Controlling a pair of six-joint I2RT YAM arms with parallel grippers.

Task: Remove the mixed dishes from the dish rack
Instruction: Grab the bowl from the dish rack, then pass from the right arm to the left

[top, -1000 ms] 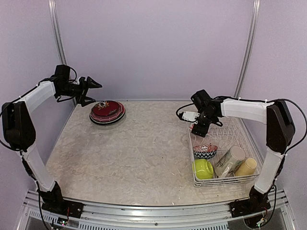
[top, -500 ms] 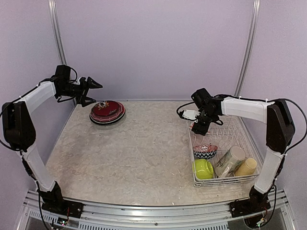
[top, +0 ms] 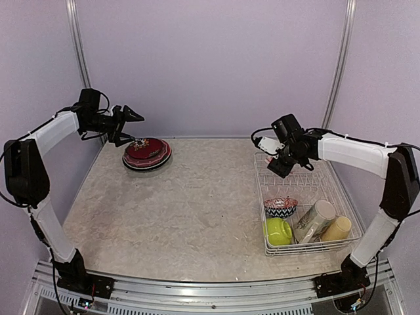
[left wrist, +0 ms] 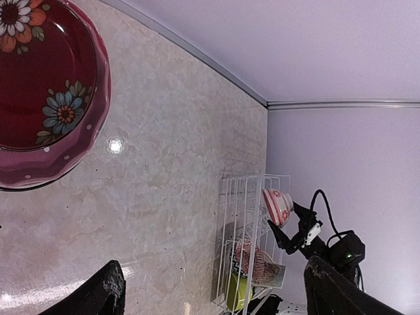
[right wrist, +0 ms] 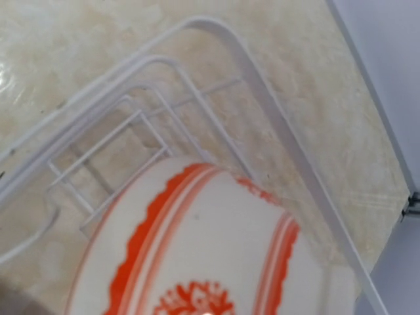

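My right gripper is shut on the red-patterned bowl and holds it in the air above the far left corner of the white wire dish rack. The bowl fills the lower middle of the right wrist view; the fingers are hidden there. The left wrist view shows the bowl too. A blue-chevron bowl, a lime-green bowl, a cream mug and a yellow mug lie in the rack's near end. My left gripper is open and empty, above and left of the plate stack.
The stack, topped by a dark red flowered plate, sits at the table's far left near the wall. The rack's wire corner lies just under the held bowl. Upright metal posts stand at both back corners.
My right gripper has risen and moved right and back with the bowl, out over the rack's far corner. My left gripper has shifted slightly right.
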